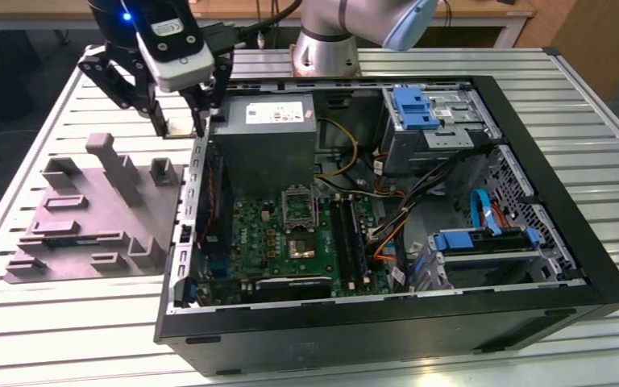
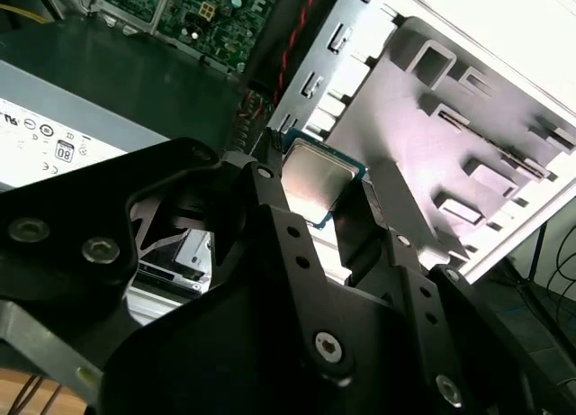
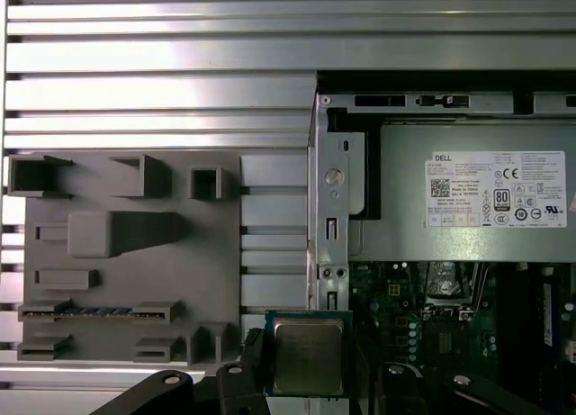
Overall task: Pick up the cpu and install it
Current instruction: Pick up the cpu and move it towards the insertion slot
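The cpu (image 3: pixel 308 356) is a small square chip with a dull silver top and a thin blue-green rim. My gripper (image 3: pixel 308 379) is shut on it, one black finger on each side, as both wrist views show: the cpu (image 2: pixel 315 179) sits between the fingers (image 2: pixel 270 208). In the exterior view the gripper (image 1: pixel 186 127) hangs above the table at the back left corner of the open computer case (image 1: pixel 567 242), between the grey fixture (image 1: pixel 94 210) and the case wall. The green motherboard (image 1: pixel 288 242) lies inside the case with its metal socket frame (image 1: pixel 297 205) near the middle.
A grey power supply (image 1: pixel 267 141) stands in the case just right of the gripper. Drive bays with blue clips (image 1: pixel 417 109) and loose cables (image 1: pixel 396 210) fill the case's right half. The fixture's upright posts (image 1: pixel 110 165) rise below the gripper. The table top is slatted aluminium (image 1: pixel 73 322).
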Tool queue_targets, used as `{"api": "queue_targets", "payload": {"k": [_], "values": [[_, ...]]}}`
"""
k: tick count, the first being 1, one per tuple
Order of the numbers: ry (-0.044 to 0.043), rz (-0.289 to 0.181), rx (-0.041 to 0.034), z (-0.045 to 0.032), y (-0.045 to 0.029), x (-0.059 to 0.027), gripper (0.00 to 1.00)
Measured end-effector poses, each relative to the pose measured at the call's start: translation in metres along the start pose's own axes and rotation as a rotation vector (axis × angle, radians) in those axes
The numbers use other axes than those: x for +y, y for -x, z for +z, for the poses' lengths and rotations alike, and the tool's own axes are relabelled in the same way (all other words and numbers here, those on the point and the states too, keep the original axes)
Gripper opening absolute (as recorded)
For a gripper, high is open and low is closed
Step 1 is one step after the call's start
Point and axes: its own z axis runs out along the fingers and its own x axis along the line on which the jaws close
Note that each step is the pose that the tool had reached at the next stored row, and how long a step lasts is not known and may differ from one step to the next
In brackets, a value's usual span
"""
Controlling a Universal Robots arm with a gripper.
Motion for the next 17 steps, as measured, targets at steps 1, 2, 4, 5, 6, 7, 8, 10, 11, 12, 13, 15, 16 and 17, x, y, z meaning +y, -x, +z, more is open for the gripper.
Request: {"api": "queue_targets", "payload": {"k": [1,2,4,5,6,7,8,10,11,12,13,15,16,17], "values": [[-0.0001,0.000,0.0000,-0.0001,0.0017,0.0000,0.47],[0.0000,0.000,0.0000,-0.0001,0.0035,0.0000,0.47],[0.0000,0.000,0.0000,-0.0001,0.0063,0.0000,0.47],[0.0000,0.000,0.0000,-0.0002,0.0076,-0.0001,0.47],[0.0000,0.000,0.0000,-0.0002,0.0090,-0.0001,0.47],[0.0000,0.000,-0.0001,-0.0003,0.0106,-0.0002,0.47],[0.0000,0.000,0.0000,-0.0003,0.0122,-0.0004,0.47],[0.0000,0.000,-0.0001,-0.0004,0.0157,-0.0016,0.47],[0.0001,0.000,-0.0001,-0.0004,0.0177,-0.0023,0.47],[0.0000,0.000,0.0000,-0.0004,0.0200,-0.0029,0.47],[0.0000,0.000,0.0000,-0.0004,0.0226,-0.0034,0.47],[0.0001,0.000,-0.0001,-0.0001,0.0306,-0.0038,0.47],[0.0001,0.000,0.0000,-0.0001,0.0346,-0.0039,0.47],[0.0000,0.000,0.0000,0.0000,0.0388,-0.0039,0.47]]}}
